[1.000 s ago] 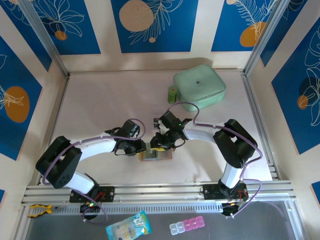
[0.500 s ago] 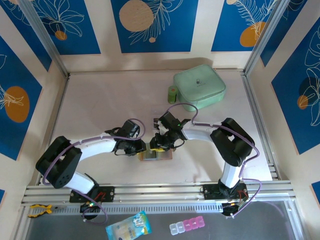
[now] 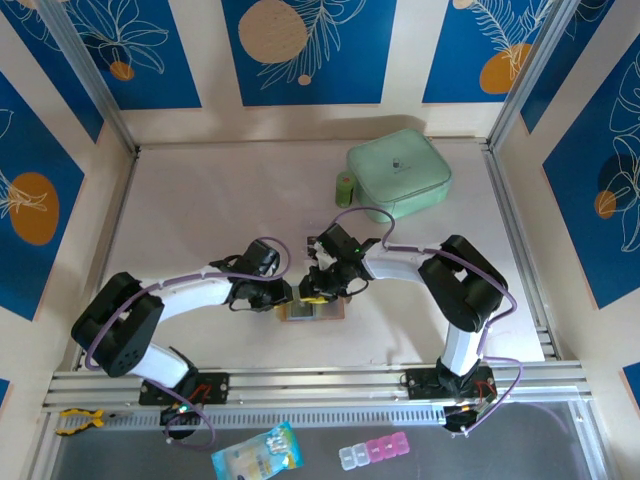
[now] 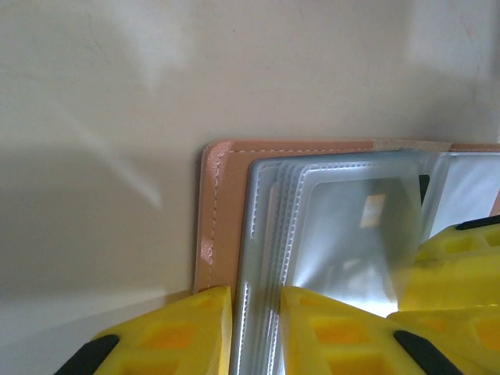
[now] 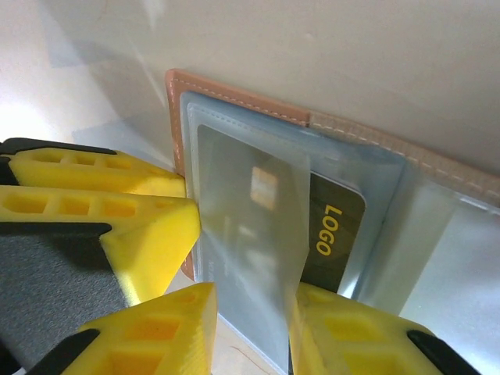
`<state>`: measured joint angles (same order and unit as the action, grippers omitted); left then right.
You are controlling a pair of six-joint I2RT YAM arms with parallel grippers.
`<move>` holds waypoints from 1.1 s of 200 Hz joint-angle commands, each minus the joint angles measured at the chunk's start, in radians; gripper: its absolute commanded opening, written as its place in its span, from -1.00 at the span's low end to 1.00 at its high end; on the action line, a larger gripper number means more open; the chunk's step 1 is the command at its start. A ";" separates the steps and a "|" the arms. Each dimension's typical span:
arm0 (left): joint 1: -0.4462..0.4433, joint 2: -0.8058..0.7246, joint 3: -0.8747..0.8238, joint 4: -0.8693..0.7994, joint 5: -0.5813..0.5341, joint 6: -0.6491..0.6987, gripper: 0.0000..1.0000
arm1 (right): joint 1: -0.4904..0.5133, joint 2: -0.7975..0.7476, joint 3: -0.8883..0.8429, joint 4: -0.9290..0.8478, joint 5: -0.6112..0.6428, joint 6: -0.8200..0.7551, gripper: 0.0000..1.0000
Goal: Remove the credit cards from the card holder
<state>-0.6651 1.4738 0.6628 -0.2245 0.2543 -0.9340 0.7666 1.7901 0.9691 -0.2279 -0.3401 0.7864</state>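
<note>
Left pincer (image 4: 256, 312) part open over card holder (image 4: 212, 226) edge, right pincer (image 5: 254, 312) astride clear sleeve (image 5: 242, 242), grip unclear, credit card (image 5: 336, 226) inside

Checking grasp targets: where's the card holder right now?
Top view: the card holder lies open at the front middle of the table, with the left claw at its left edge, the right claw over it and the mint-green pouch far behind.
</note>
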 commanded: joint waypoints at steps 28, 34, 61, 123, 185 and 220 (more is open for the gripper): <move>0.000 0.003 -0.022 -0.027 -0.010 0.002 -0.52 | 0.005 -0.003 0.019 -0.096 0.069 -0.012 -0.38; 0.001 0.003 -0.022 -0.027 -0.011 0.002 -0.52 | 0.005 -0.007 0.020 -0.103 0.077 -0.016 -0.38; 0.001 0.002 -0.022 -0.030 -0.009 0.003 -0.52 | 0.006 -0.016 0.023 -0.117 0.096 -0.027 -0.37; 0.000 -0.003 -0.016 -0.040 -0.013 0.004 -0.52 | 0.005 -0.029 0.035 -0.132 0.103 -0.044 -0.37; 0.000 -0.025 0.007 -0.060 -0.016 0.012 -0.52 | 0.005 -0.048 0.031 -0.122 0.091 -0.051 -0.37; 0.000 -0.057 0.039 -0.086 -0.020 0.023 -0.55 | -0.008 -0.089 0.000 -0.067 0.043 -0.024 -0.37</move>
<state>-0.6651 1.4555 0.6647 -0.2565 0.2523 -0.9333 0.7662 1.7550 0.9867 -0.3157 -0.2565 0.7521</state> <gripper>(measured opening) 0.236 0.317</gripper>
